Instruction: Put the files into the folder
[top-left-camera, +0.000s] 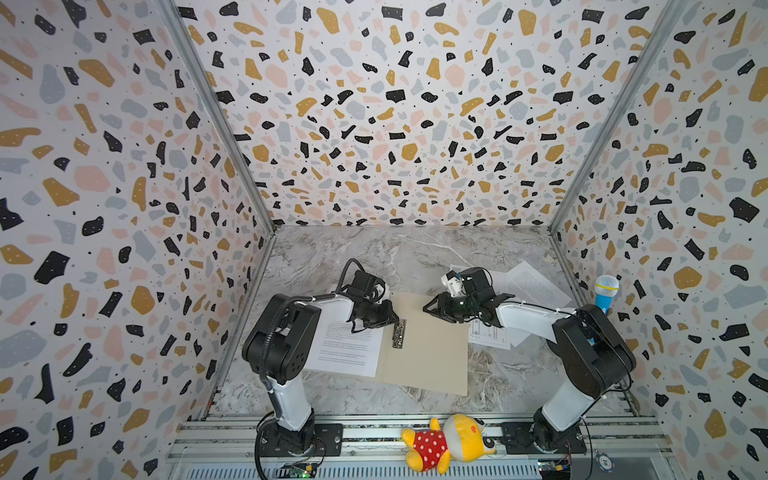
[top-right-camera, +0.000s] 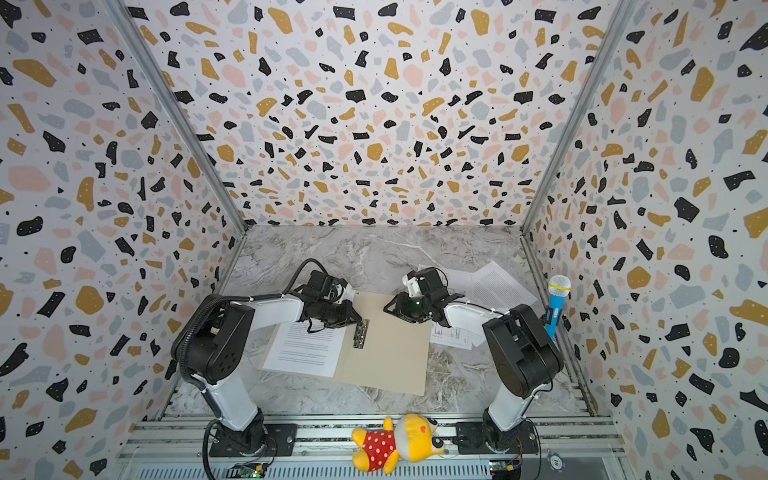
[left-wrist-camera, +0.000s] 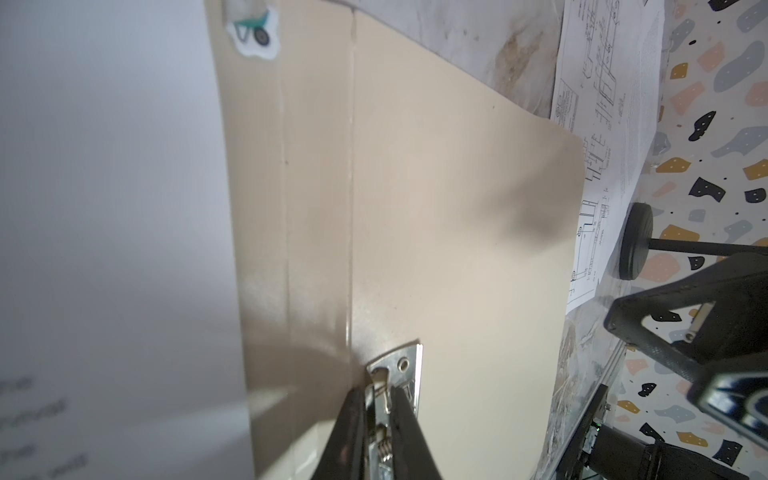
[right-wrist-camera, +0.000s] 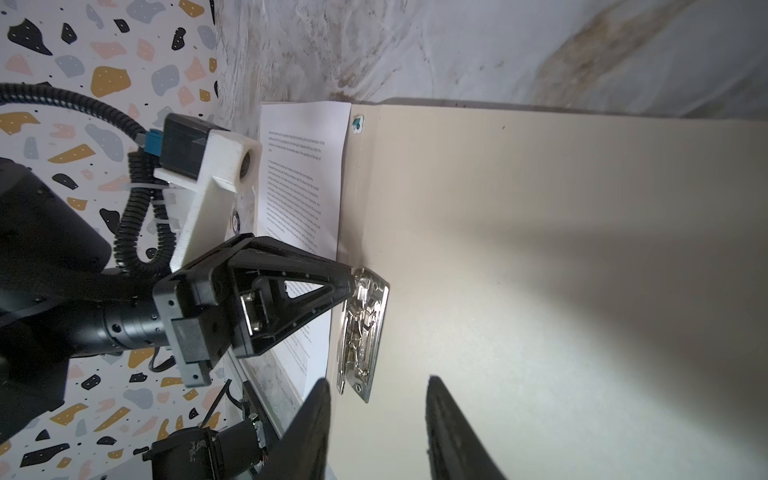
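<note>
The tan folder (top-left-camera: 428, 357) (top-right-camera: 390, 357) lies open on the marble table. A white text sheet (top-left-camera: 345, 349) (top-right-camera: 307, 349) (right-wrist-camera: 303, 174) rests on its left half. The silver clip (top-left-camera: 399, 334) (left-wrist-camera: 401, 365) (right-wrist-camera: 361, 332) sits at the spine. My left gripper (top-left-camera: 395, 322) (left-wrist-camera: 380, 388) is shut on the clip's far end. My right gripper (top-left-camera: 428, 307) (right-wrist-camera: 378, 382) hovers open over the folder's bare right half, holding nothing. Two more files lie right of the folder: a text sheet (top-left-camera: 536, 284) and a line-drawing sheet (top-left-camera: 486, 334) (left-wrist-camera: 598, 124), partly under the right arm.
A yellow plush toy (top-left-camera: 449, 442) lies on the front rail between the arm bases. A blue toy microphone (top-left-camera: 606, 291) leans at the right wall. Patterned walls close in three sides. A small wheelbarrow sticker (left-wrist-camera: 251, 29) marks the folder near its spine.
</note>
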